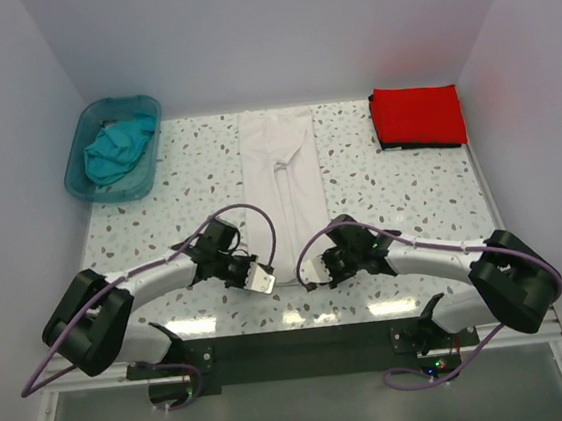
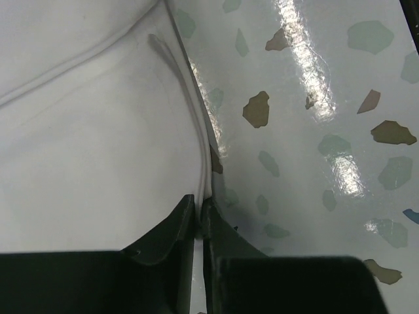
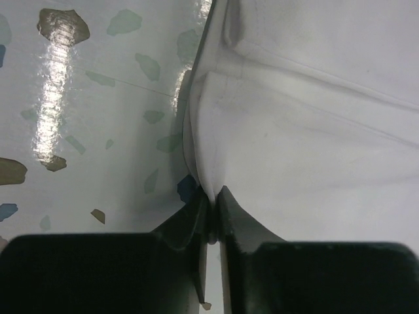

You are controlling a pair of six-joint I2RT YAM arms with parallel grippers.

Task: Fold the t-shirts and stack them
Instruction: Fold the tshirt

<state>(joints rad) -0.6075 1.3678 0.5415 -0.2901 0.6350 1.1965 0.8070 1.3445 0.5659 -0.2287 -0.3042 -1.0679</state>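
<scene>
Two pinches on the white t-shirt (image 1: 280,185), lying lengthwise at centre.
We see the left gripper (image 1: 264,283) and right gripper (image 1: 311,275) clamped on its near edge; the teal t-shirt (image 1: 117,152) lies in the tub (image 1: 109,195), far left.

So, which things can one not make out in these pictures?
- Top view: the dark layer under the red t-shirt; only its edge shows.
- Top view: the shape of the teal t-shirt, bunched inside the tub.
- Wrist views: most of the white t-shirt, cut off by the frame edges.
</scene>
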